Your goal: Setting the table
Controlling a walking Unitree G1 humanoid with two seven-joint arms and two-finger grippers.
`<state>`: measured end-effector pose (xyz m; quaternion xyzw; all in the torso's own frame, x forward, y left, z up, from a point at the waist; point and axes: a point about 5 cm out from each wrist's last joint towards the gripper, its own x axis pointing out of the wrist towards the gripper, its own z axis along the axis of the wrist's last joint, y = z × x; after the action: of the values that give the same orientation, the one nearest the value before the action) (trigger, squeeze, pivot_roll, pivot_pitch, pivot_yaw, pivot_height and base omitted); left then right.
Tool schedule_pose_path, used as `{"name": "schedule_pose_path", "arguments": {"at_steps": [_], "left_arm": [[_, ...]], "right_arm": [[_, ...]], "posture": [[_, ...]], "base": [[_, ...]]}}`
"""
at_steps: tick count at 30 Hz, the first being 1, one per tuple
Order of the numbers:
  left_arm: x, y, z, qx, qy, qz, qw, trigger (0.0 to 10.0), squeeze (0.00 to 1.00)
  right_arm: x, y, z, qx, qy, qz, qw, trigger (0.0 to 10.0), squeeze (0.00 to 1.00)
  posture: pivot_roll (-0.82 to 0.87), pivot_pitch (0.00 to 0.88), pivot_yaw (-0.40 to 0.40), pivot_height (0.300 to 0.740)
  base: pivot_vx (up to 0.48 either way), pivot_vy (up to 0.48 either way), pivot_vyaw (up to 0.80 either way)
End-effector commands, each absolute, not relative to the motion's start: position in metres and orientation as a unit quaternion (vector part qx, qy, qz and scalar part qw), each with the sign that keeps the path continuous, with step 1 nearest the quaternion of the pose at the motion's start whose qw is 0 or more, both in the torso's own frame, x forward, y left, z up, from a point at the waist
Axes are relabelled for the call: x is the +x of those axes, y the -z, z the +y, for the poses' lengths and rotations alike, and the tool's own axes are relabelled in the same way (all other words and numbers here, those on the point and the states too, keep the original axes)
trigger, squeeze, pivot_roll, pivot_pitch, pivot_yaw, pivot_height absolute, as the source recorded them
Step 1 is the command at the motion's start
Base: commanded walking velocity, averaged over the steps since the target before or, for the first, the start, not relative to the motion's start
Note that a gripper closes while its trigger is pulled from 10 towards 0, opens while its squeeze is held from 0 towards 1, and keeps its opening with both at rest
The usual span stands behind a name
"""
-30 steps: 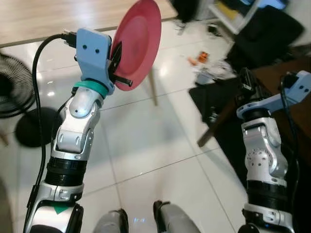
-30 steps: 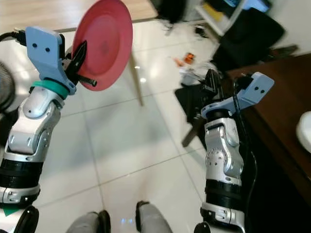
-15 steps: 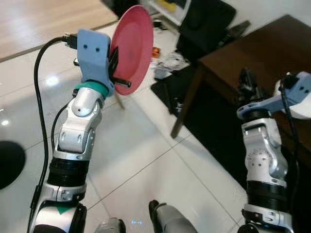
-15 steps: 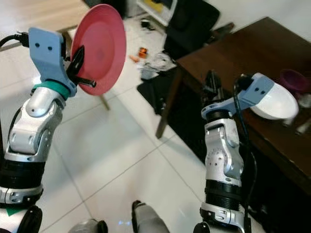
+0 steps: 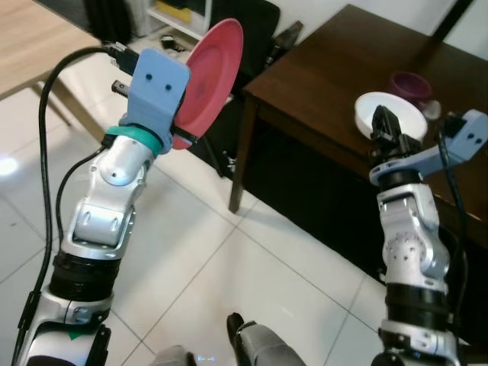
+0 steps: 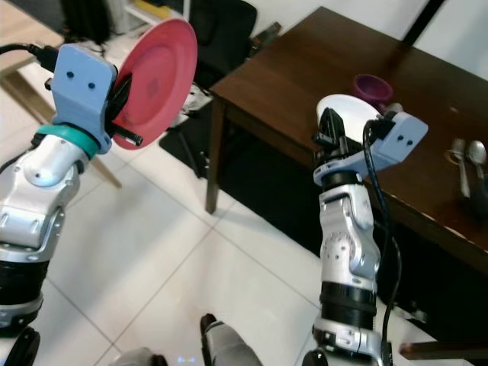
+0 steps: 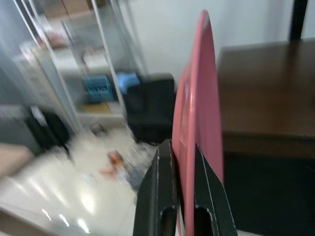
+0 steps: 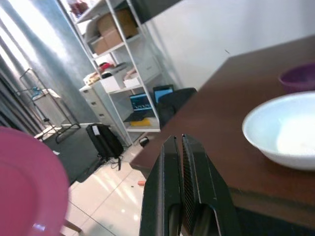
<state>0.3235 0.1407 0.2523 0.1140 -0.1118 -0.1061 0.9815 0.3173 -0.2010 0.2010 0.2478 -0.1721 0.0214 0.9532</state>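
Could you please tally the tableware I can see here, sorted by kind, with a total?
Plate, held by the left gripper: 1
Bowls, one white bowl and one purple bowl on the table: 2
Spoons: 2
Fork: 1
Total: 6

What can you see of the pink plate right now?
The pink plate is round, plain and smooth, likely plastic, with a shallow raised rim and nothing on it. It is held up on edge, nearly vertical, off the dark wooden table. The left hand pinches its lower rim between two black fingers. Nothing else touches it.
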Motion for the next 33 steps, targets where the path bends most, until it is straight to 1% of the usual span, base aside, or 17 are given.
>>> {"name": "schedule_pose_path", "arguments": {"at_steps": [1, 6, 12, 14, 16, 17, 18, 20, 21, 22, 23, 27, 28, 29, 31, 32, 33], "left_arm": [[0.321, -0.246, 0.136, 0.093, 0.119, -0.086, 0.985, 10.0, 0.0], [0.316, -0.236, 0.13, 0.082, 0.134, -0.065, 0.985, 10.0, 0.0], [0.312, -0.237, 0.125, 0.109, 0.137, -0.101, 0.979, 10.0, 0.0], [0.318, -0.25, 0.13, 0.085, 0.117, -0.128, 0.981, 10.0, 0.0], [0.318, -0.25, 0.13, 0.085, 0.117, -0.128, 0.981, 10.0, 0.0], [0.32, -0.256, 0.133, 0.068, 0.11, -0.135, 0.982, 10.0, 0.0], [0.32, -0.256, 0.133, 0.068, 0.11, -0.135, 0.982, 10.0, 0.0], [0.327, -0.263, 0.146, -0.056, 0.072, -0.128, 0.988, 10.0, 0.0], [0.329, -0.263, 0.151, -0.102, 0.06, -0.118, 0.986, 10.0, 0.0], [0.33, -0.264, 0.154, -0.132, 0.05, -0.115, 0.983, 10.0, 0.0], [0.331, -0.264, 0.158, -0.152, 0.042, -0.112, 0.981, 10.0, 0.0], [0.331, -0.264, 0.162, -0.17, 0.034, -0.11, 0.979, 10.0, 0.0], [0.333, -0.262, 0.17, -0.214, 0.017, -0.103, 0.971, 10.0, 0.0], [0.333, -0.262, 0.17, -0.214, 0.017, -0.103, 0.971, 10.0, 0.0], [0.337, -0.256, 0.181, -0.297, -0.009, -0.085, 0.951, 10.0, 0.0], [0.337, -0.256, 0.181, -0.297, -0.009, -0.085, 0.951, 10.0, 0.0], [0.338, -0.252, 0.185, -0.326, -0.023, -0.075, 0.942, 10.0, 0.0]], "right_arm": [[0.316, -0.197, -0.204, 0.248, -0.014, -0.165, 0.954, 10.0, 0.0], [0.316, -0.197, -0.204, 0.248, -0.013, -0.165, 0.955, 10.0, 0.0], [0.317, -0.198, -0.203, 0.247, -0.014, -0.166, 0.955, 10.0, 0.0], [0.318, -0.199, -0.202, 0.244, -0.017, -0.167, 0.955, 10.0, 0.0], [0.318, -0.199, -0.202, 0.244, -0.017, -0.167, 0.955, 10.0, 0.0], [0.318, -0.2, -0.201, 0.242, -0.018, -0.167, 0.956, 10.0, 0.0], [0.318, -0.2, -0.201, 0.242, -0.018, -0.167, 0.956, 10.0, 0.0], [0.319, -0.202, -0.2, 0.241, -0.021, -0.17, 0.955, 10.0, 0.0], [0.319, -0.202, -0.199, 0.241, -0.022, -0.17, 0.955, 10.0, 0.0], [0.319, -0.203, -0.199, 0.241, -0.022, -0.171, 0.955, 10.0, 0.0], [0.319, -0.203, -0.199, 0.241, -0.022, -0.171, 0.955, 10.0, 0.0], [0.319, -0.203, -0.2, 0.241, -0.022, -0.171, 0.955, 10.0, 0.0], [0.319, -0.203, -0.2, 0.24, -0.022, -0.171, 0.955, 10.0, 0.0], [0.319, -0.203, -0.2, 0.24, -0.022, -0.171, 0.955, 10.0, 0.0], [0.319, -0.203, -0.2, 0.238, -0.021, -0.174, 0.955, 10.0, 0.0], [0.319, -0.203, -0.2, 0.238, -0.021, -0.174, 0.955, 10.0, 0.0], [0.32, -0.205, -0.2, 0.235, -0.022, -0.176, 0.956, 10.0, 0.0]], "posture": [[0.07, 0.054, 0.011, 0.74], [0.07, 0.054, 0.012, 0.74], [0.07, 0.054, 0.008, 0.74], [0.07, 0.052, 0.006, 0.74], [0.07, 0.052, 0.006, 0.74], [0.07, 0.052, 0.006, 0.74], [0.07, 0.052, 0.006, 0.74], [0.06, 0.051, 0.007, 0.74], [0.06, 0.05, 0.007, 0.74], [0.06, 0.05, 0.007, 0.74], [0.06, 0.05, 0.005, 0.74], [0.06, 0.05, 0.005, 0.74], [0.06, 0.046, 0.004, 0.74], [0.06, 0.046, 0.004, 0.74], [0.07, 0.043, 0.003, 0.74], [0.07, 0.043, 0.003, 0.74], [0.07, 0.042, 0.002, 0.74]], "base": [[0.0, 0.0, -0.8], [0.0, 0.0, -0.8], [0.0, 0.0, -0.8], [0.0, 0.0, -0.8], [0.0, 0.0, -0.8], [0.0, 0.0, -0.8], [0.0, 0.0, -0.8], [0.0, 0.0, -0.8], [0.0, 0.0, -0.8], [0.0, 0.0, -0.8], [0.0, 0.0, -0.8], [0.0, 0.0, -0.8], [0.0, 0.0, -0.8], [0.0, 0.0, -0.8], [0.0, 0.0, 0.0], [0.0, 0.0, 0.0], [0.0, 0.0, 0.0]]}}
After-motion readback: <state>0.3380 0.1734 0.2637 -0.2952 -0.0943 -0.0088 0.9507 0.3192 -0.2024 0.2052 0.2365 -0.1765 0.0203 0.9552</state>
